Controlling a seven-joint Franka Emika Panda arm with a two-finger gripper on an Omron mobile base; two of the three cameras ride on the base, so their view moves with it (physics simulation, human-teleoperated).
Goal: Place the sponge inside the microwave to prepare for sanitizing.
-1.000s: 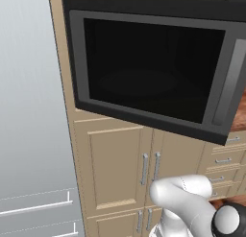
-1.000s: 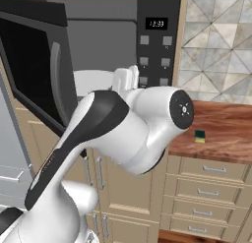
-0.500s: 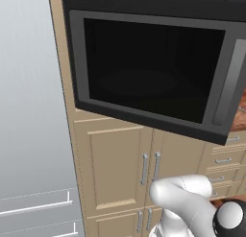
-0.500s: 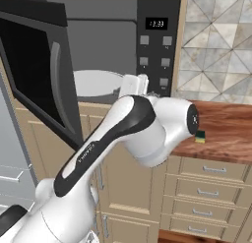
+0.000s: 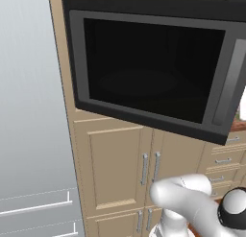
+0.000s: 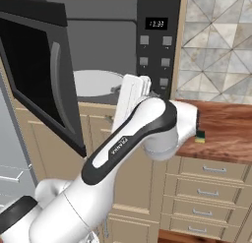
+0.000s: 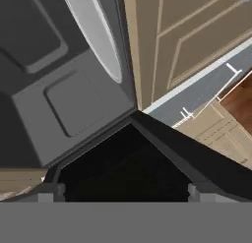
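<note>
Left base view: microwave (image 5: 158, 73) door swung out wide, dark glass facing the camera, hiding the cavity. White arm (image 5: 192, 207) low at the bottom right. Tan cabinets (image 5: 115, 169) below, grey fridge (image 5: 29, 111) at left.

Right base view: door open at left, grey cavity exposed, white turntable (image 6: 96, 83) bare. Control panel (image 6: 156, 45) with lit display to the right of the cavity. Arm bent across the front of the opening, wrist up near the cavity's right edge. Sponge (image 6: 200, 136) lying on the wooden counter (image 6: 226, 134) near its front edge, just right of the arm's elbow and partly hidden behind it, well outside the oven.

Hand view: rolled view of the cavity's grey wall, the turntable's rim (image 7: 96, 35), the cabinets beyond and the dark door below. Gripper (image 7: 123, 190) spread wide, tips far apart at the bottom, nothing between them.

Progress, as a judgement: door-opening done, oven ready to receive. Still to do: reach to the counter, grasp the sponge, carry it in, set it on the turntable. Roughly the first part finished, the main part not yet begun.
</note>
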